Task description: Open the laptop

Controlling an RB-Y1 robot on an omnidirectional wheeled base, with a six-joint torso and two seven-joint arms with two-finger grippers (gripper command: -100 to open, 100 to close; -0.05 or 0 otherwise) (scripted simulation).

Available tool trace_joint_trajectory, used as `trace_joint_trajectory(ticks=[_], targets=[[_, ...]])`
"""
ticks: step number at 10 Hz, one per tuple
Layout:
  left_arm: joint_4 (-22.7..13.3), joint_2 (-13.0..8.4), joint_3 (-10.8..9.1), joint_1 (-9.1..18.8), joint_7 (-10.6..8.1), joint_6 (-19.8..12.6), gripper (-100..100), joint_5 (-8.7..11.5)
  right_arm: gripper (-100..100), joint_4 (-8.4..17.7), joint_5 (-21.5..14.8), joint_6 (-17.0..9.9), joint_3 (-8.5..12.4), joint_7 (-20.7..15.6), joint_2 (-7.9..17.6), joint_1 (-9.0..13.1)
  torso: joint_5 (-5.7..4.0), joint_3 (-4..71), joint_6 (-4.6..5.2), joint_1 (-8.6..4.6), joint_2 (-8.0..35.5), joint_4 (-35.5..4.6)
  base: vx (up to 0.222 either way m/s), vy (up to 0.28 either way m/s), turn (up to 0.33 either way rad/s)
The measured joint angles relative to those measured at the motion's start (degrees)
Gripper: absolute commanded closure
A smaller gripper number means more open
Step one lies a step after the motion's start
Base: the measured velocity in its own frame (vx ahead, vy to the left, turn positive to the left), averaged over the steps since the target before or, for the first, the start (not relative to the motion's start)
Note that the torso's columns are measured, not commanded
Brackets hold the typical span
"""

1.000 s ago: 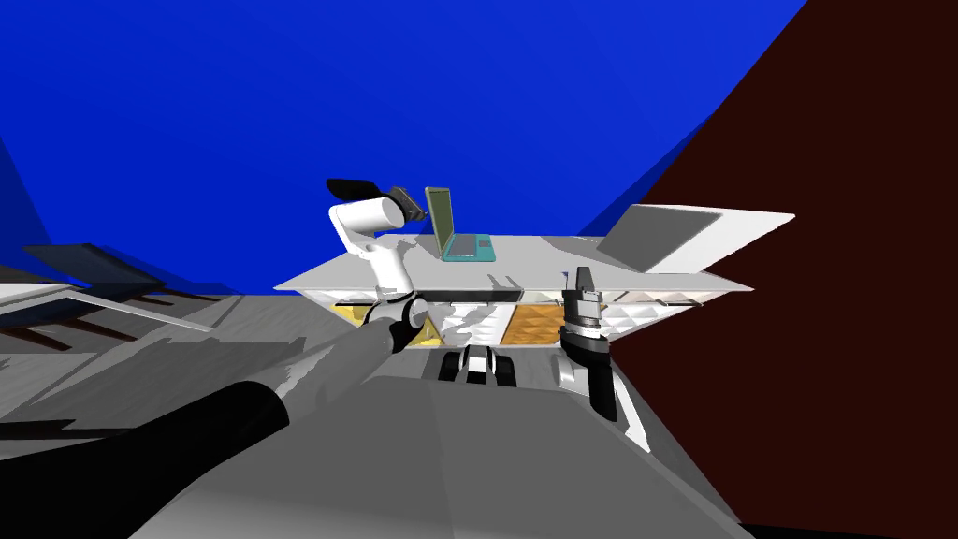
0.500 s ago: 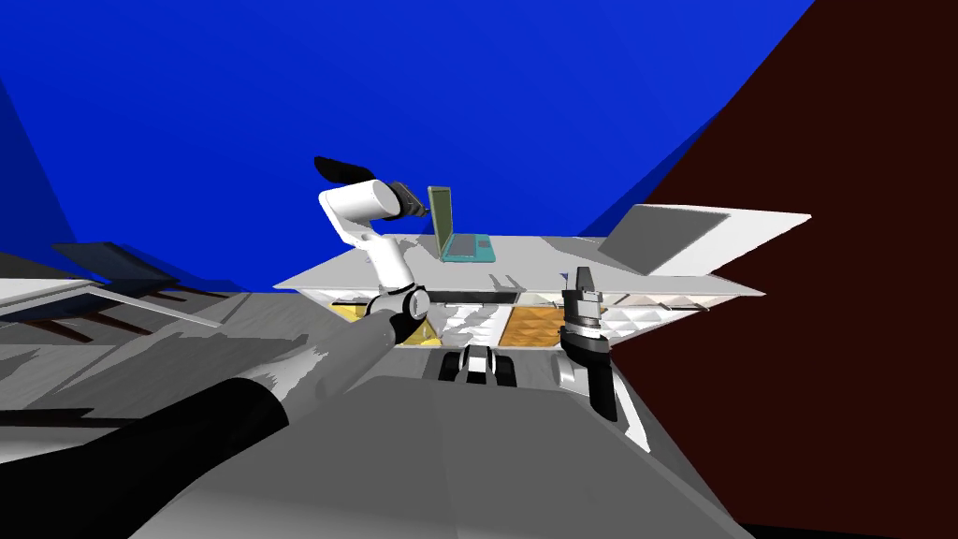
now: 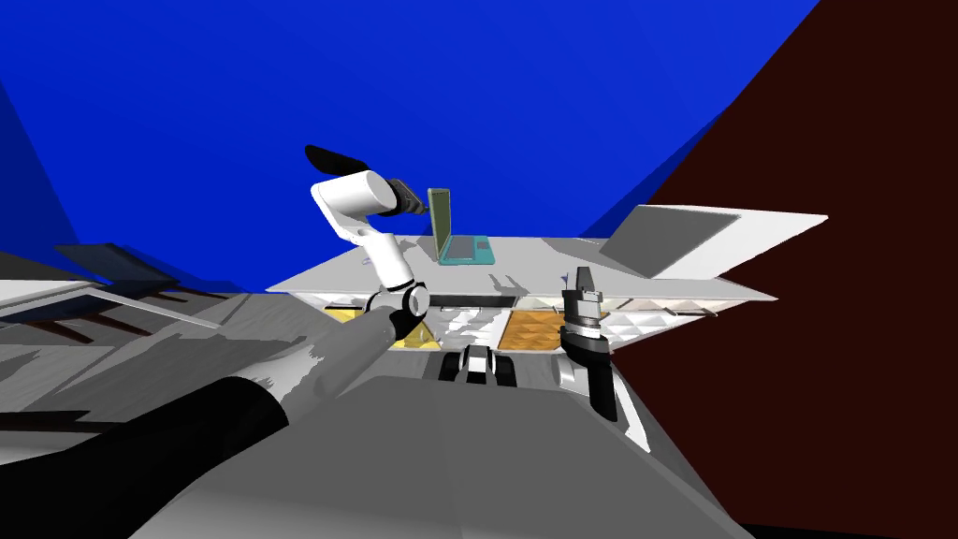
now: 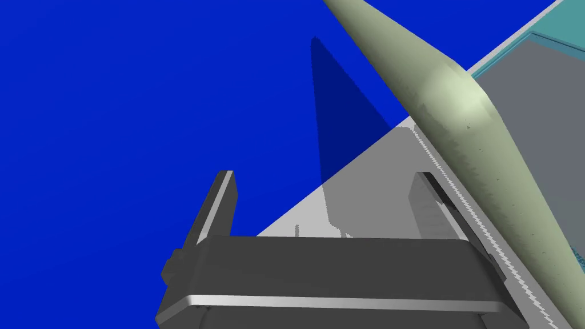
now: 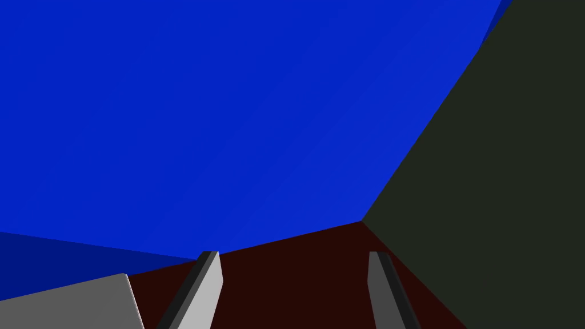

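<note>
The left gripper (image 4: 324,176), spread wide and empty, has the laptop (image 4: 457,97) just outside one finger, olive lid upright; the right gripper (image 3: 584,273) is also wide, well apart.

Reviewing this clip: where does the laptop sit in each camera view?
Head view: laptop mid-way along the white desk, pale green lid upright, left gripper at the lid's back.
Left wrist view: lid slants past the open left gripper, close beside one finger.
Right wrist view: open right gripper points elsewhere.
Shared landmark: desk top against the blue wall.
</note>
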State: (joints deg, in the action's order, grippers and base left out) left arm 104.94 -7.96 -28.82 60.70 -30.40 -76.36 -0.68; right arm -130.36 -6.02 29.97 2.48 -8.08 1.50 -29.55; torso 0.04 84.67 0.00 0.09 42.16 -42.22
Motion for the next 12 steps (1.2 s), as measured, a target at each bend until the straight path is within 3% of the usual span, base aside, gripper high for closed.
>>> trace_joint_trajectory(ticks=[2, 10, 11, 12], targets=[[-0.5, -0.4, 0.99, -0.1, 0.90, 0.3, 100, -0.3, 0, 0.0, 0.0, 0.0, 0.0, 0.0, 0.0, 0.0, -0.09, -0.2, 0.02, -0.26, 0.3, -0.1, -0.002, -0.067, -0.009], [-4.5, -3.8, 8.84, 0.1, 9.11, 2.5, 100, -3.2, 0, 0.0, 0.0, 0.0, 0.0, 0.0, 0.0, 0.0, -0.05, -0.1, 0.01, -0.13, 0.0, 0.0, -0.020, -0.081, -0.015], [-4.5, -3.8, 8.95, 0.1, 9.34, 2.6, -100, -3.2, 0, 0.0, 0.0, 0.0, 0.0, 0.0, 0.0, 0.0, 0.00, -0.1, -0.01, 0.06, 0.1, -0.1, -0.075, -0.103, -0.124], [-4.6, -4.1, 9.37, -0.1, 9.70, 2.8, -100, -2.1, 0, 0.0, 0.0, 0.0, 0.0, 0.0, 0.0, 0.0, -0.06, -0.2, 0.08, -0.22, 0.3, -0.1, -0.138, -0.187, -0.122]])
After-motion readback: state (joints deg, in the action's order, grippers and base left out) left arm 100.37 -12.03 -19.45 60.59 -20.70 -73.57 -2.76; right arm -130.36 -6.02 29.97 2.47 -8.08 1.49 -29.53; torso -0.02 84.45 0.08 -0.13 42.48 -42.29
